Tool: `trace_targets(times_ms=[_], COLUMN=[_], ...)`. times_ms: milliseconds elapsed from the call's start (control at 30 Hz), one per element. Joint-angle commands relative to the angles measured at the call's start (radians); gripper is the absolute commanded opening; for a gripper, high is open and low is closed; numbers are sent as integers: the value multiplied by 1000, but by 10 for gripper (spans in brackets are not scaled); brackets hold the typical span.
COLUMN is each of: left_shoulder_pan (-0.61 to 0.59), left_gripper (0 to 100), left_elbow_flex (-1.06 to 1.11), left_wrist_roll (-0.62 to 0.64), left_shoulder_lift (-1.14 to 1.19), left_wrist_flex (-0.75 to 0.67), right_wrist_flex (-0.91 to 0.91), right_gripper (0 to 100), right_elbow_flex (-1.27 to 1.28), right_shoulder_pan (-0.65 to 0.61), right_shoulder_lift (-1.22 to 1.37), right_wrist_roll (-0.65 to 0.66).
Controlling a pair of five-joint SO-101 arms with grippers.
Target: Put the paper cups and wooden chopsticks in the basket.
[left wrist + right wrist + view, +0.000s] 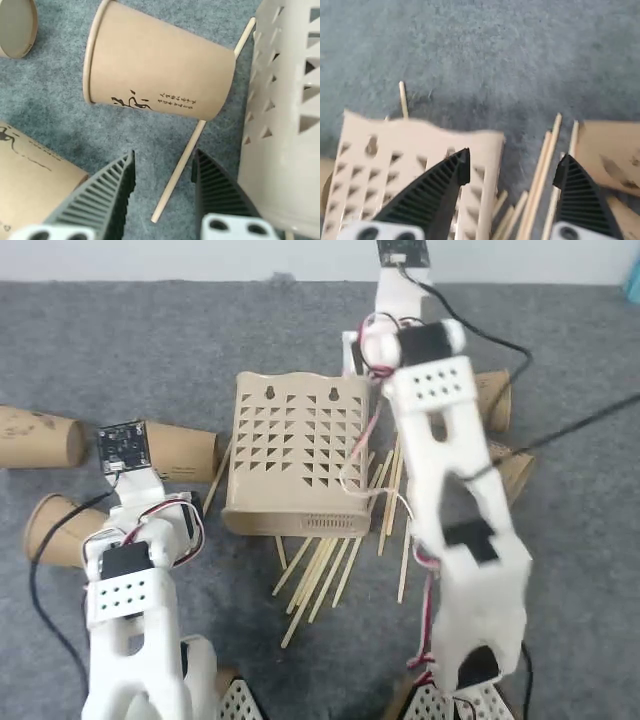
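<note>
While right jaws gape empty, a chopstick (182, 165) lies between left jaws, less widely spread.

black brush-script print along side of paper cup (157, 67), characters illegible

My right arm (440, 440) covers most of two paper cups (497, 400) right of the basket (295, 440). Chopsticks (320, 570) run under the basket's near edge, count unclear. Beside the basket, a blurred tan piece (615, 145), probably a cup, is cut off.
</note>
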Motion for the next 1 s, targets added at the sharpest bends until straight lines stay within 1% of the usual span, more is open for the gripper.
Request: trace_targets(times_ms=[0, 200, 367, 600, 700, 833, 967], left_shoulder_pan=[8, 8, 8, 8, 8, 8, 8], left_gripper=[181, 181, 181, 181, 181, 181, 181], left_elbow_flex=[-4, -4, -4, -4, -4, -4, -4], left_wrist_roll=[-5, -5, -5, -5, -5, -5, -6], left_shoulder_lift=[-23, -21, -21, -21, -21, -21, -21], left_wrist_flex=[-38, -49, -49, -49, -49, -49, -49], right_wrist_flex=[-4, 2, 74, 127, 173, 229, 302], right_gripper=[275, 275, 274, 274, 274, 274, 273], right_elbow_flex=[-267, -597, -795, -822, -822, -822, -822], right_shoulder_pan=[18, 24, 19, 18, 19, 16, -18], right_shoulder_lift=[150, 415, 555, 645, 656, 650, 647], right_wrist_roll=[-23, -25, -26, -32, -83, -89, -89])
